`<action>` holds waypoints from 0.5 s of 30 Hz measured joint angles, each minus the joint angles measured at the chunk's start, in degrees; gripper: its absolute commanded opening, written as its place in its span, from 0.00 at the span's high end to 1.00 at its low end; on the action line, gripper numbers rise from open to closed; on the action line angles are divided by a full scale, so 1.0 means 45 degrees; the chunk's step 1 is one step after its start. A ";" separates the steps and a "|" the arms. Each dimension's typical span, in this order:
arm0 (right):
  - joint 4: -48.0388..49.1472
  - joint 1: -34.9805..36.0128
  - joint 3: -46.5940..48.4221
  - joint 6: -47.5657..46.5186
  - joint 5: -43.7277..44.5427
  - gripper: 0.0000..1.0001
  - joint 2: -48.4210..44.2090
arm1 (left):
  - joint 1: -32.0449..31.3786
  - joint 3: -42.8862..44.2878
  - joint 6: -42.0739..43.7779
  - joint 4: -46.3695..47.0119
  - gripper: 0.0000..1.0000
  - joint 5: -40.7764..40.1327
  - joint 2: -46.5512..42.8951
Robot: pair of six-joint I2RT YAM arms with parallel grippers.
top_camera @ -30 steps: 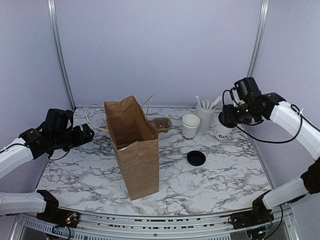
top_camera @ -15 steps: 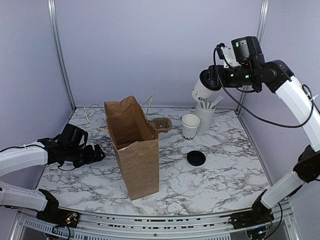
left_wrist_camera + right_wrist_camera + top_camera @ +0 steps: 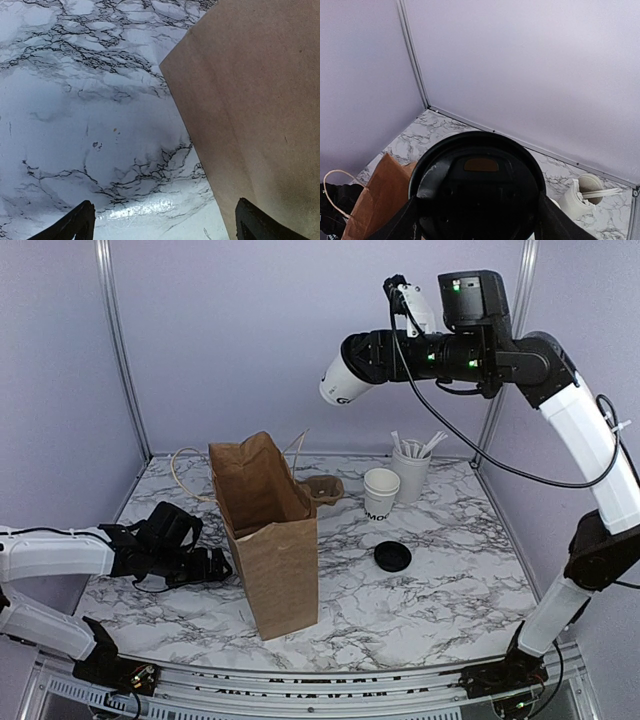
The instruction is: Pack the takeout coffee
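My right gripper (image 3: 365, 358) is high in the air, shut on a white paper cup (image 3: 338, 386) with a black lid (image 3: 477, 192). The cup lies tilted on its side, above and right of the open brown paper bag (image 3: 270, 540). In the right wrist view the lid fills the space between my right gripper's (image 3: 476, 221) fingers. A second white lettered cup (image 3: 380, 493) stands on the table without a lid, and a loose black lid (image 3: 392, 557) lies in front of it. My left gripper (image 3: 215, 565) is open, low beside the bag's left side (image 3: 255, 100), holding nothing.
A white cup of stirrers (image 3: 410, 472) stands at the back right, beside the brown pulp carrier (image 3: 322, 488) behind the bag. The bag's cord handles (image 3: 185, 475) stick out at the left and the back right. The marble table (image 3: 450, 580) is walled on three sides.
The right arm lifted the lidded cup from the back right of the table, up and to the left. The left gripper dropped and moved right, up to the bag.
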 measured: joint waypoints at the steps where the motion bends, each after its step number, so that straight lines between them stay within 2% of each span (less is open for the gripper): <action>1: 0.0175 0.0238 0.0005 -0.0068 -0.0015 0.33 0.0000 | -0.0092 0.0000 -0.0044 0.0039 0.01 0.0000 0.0053; 9: 0.1792 0.2025 0.0010 -0.0675 -0.0311 0.32 0.0073 | -0.0976 -0.0005 -0.0185 0.0316 0.01 0.0005 0.0607; 15: 0.2540 0.2599 0.0015 -0.0865 -0.0835 0.32 0.0529 | -0.1253 -0.0005 -0.0325 0.0617 0.02 0.0005 0.0923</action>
